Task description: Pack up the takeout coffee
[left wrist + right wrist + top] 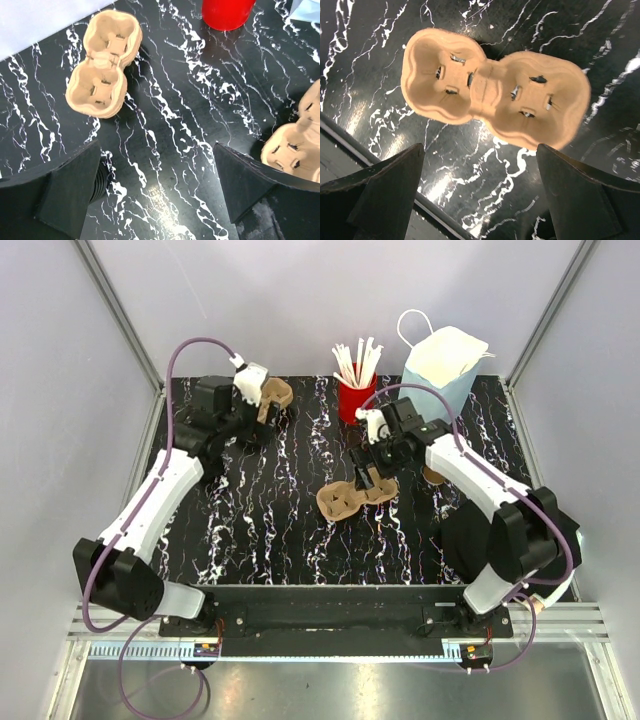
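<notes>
Takeout coffee [433, 476]: behind right arm [478, 490] | left hand [157, 167]: spread, empty | right hand [480, 165]: spread above cup carrier [492, 87]

A black surface [270, 520] veined in white, like marble, carries a handful of takeout supplies. One tan pulp two-cup carrier [352, 496] lies flat near the middle, hollows up. A second carrier [278, 393] like it sits at the back left corner. A red cup [352, 402] of white sticks stands at the back, with a pale blue paper bag [445, 380] upright just to its right. A small tan-brown object [433, 476], mostly hidden, sits in front of the bag.
</notes>
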Available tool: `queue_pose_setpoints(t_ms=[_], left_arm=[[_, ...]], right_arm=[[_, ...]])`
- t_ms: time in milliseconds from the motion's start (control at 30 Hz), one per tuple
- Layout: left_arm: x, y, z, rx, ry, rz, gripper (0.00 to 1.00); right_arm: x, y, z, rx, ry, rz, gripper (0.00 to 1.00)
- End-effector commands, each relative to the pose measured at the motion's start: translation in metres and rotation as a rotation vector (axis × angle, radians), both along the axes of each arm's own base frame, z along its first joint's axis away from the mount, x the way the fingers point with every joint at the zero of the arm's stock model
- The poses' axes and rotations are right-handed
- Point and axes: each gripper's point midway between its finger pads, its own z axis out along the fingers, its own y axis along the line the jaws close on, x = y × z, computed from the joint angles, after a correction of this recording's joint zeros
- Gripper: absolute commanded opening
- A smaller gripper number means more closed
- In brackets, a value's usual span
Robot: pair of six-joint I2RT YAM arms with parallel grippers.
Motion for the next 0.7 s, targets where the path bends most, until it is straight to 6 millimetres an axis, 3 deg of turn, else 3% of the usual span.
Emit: queue_pose_setpoints(t_ms=[0,100,367,667], left_arm=[[-0.01,-0.005,-0.001,-0.034,-0.024,-0.05,0.99],[-0.016,-0.005,-0.003,-0.051,-0.049,-0.061,0.99],[-0.022,-0.002,-0.004,-0.065,-0.042,-0.054,0.99],[-0.029,0.002,-0.005,-0.083,-0.062,-0.053,0.99]], right_arm=[[0.008,0.024,-0.008,0.013,-0.031,-0.015,1.0],[0.008,0.031,-0.022,-0.016,-0.022,-0.017,0.98],[0.023,0.026,-0.062,-0.115,-0.034,-0.039,0.92],[0.02,0.028,-0.084,-0.154,-0.03,-0.046,0.91]])
